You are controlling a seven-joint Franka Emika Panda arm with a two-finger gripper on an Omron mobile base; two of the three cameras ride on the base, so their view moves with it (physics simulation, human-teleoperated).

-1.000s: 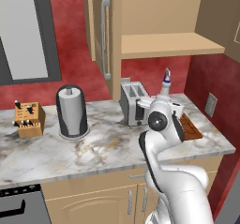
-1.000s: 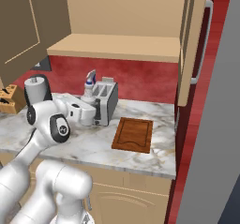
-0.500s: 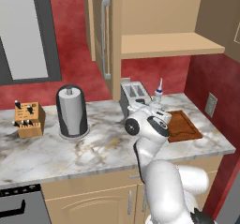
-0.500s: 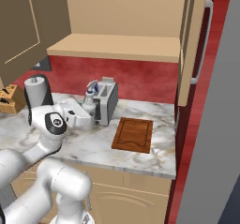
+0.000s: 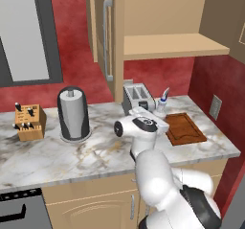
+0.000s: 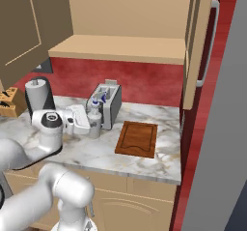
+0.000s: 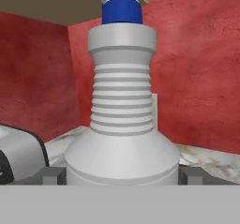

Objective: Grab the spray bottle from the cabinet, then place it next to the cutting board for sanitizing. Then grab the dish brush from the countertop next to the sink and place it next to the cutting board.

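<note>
In the hand view, claw (image 7: 122, 176) flanks spray bottle (image 7: 122, 124).

A silver toaster (image 5: 138, 97) is standing against the red wall (image 5: 72, 55), its two slots facing up. Left of it, a paper towel roll (image 5: 73, 113) is sitting upright in a dark holder. A wooden knife block (image 5: 29, 122) is resting further left, dark handles sticking out. A wall socket (image 5: 215, 107) is showing on the right wall.
</note>
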